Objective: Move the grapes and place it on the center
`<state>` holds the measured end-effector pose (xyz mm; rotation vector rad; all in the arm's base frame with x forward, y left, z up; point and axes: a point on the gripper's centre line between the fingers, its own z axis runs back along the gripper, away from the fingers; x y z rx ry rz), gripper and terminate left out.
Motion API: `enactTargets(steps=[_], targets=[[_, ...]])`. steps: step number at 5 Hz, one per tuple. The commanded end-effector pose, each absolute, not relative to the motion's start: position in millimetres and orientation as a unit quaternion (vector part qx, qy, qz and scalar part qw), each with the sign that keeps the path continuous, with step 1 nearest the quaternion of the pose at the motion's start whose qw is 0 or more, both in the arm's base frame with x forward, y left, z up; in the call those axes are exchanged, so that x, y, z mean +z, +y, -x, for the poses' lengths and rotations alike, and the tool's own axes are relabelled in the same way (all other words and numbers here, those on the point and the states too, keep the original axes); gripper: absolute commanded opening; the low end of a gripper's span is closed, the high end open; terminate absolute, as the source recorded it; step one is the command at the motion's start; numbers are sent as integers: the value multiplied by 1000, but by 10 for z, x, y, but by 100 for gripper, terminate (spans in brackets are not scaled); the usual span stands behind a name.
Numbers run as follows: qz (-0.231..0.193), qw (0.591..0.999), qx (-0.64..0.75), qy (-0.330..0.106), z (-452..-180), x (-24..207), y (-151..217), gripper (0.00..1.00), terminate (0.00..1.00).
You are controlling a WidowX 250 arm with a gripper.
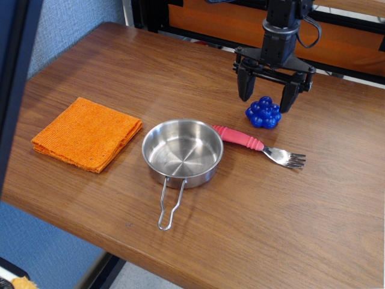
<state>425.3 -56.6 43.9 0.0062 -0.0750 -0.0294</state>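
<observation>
The grapes, a small lumpy bunch of glossy deep-blue beads, rest on the brown wood-grain table top at the right rear, just behind the fork. My gripper hangs just above and behind them, open. Its two black fingers stand spread to either side of the bunch and do not touch it.
A round steel pan with a wire handle sits mid-table. A fork with a red handle lies to its right, close in front of the grapes. A folded orange cloth lies at the left. A dark frame runs behind the table's far edge.
</observation>
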Motion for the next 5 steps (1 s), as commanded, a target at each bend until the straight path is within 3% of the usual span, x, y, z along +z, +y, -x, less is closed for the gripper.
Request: enactTargets(steps=[1,2,3,5], targets=[[-21,996,49,-67,-4264,1035,-290,100,0],[-63,993,97,-24,-4184,1047,136,100,0],[-116,984,138,-18,-4107,1086,549,100,0],[-109,984,139,-37,-3874,1113,1096,100,0]])
